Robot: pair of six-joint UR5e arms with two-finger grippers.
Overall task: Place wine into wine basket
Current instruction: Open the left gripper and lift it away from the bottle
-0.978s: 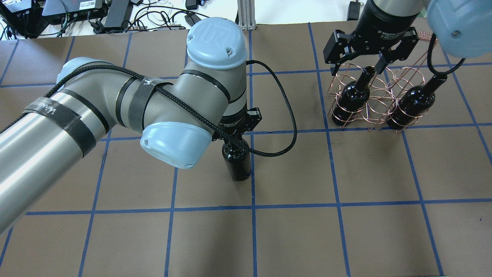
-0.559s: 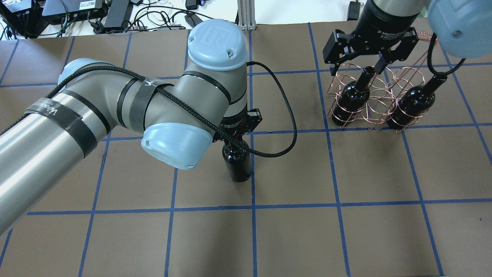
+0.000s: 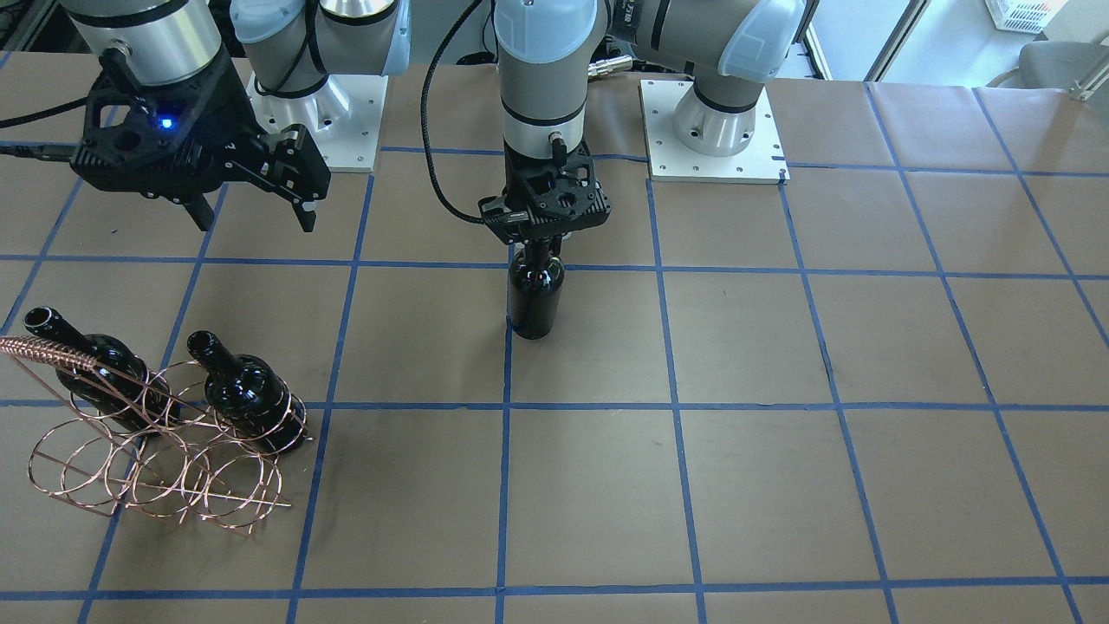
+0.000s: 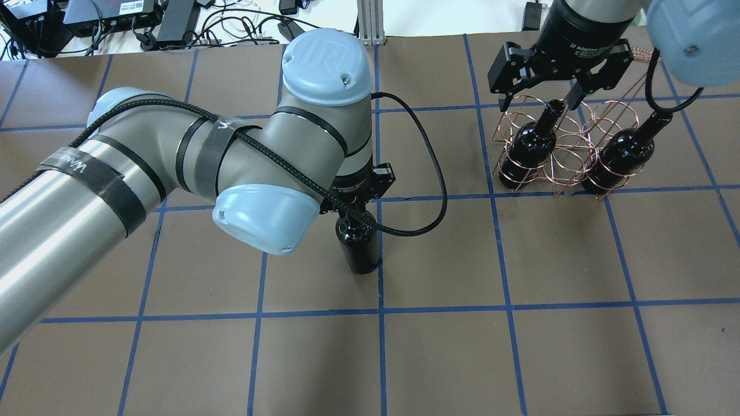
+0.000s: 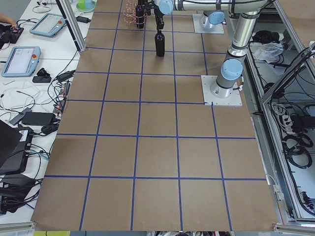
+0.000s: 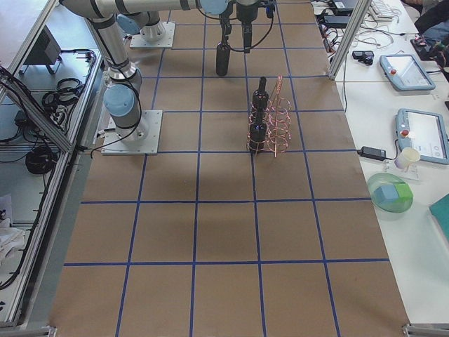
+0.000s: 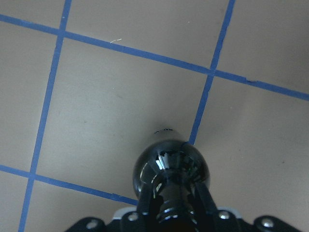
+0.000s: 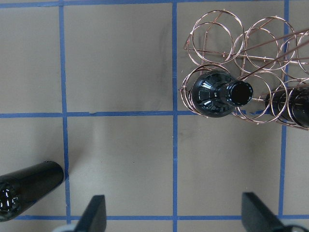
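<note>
My left gripper is shut on the neck of an upright near-black wine bottle at the table's middle; I cannot tell whether its base touches the table. The bottle also shows in the overhead view and the left wrist view. The copper wire wine basket stands at the robot's right, with two alike bottles leaning in its rings. My right gripper is open and empty above the table beside the basket.
The table is covered in brown paper with a blue tape grid. The arm bases are bolted at the robot's side. Cables and electronics lie beyond the far edge. The held bottle also shows at the right wrist view's lower left.
My right gripper has barely moved, still open. My left gripper and its bottle have barely moved.
</note>
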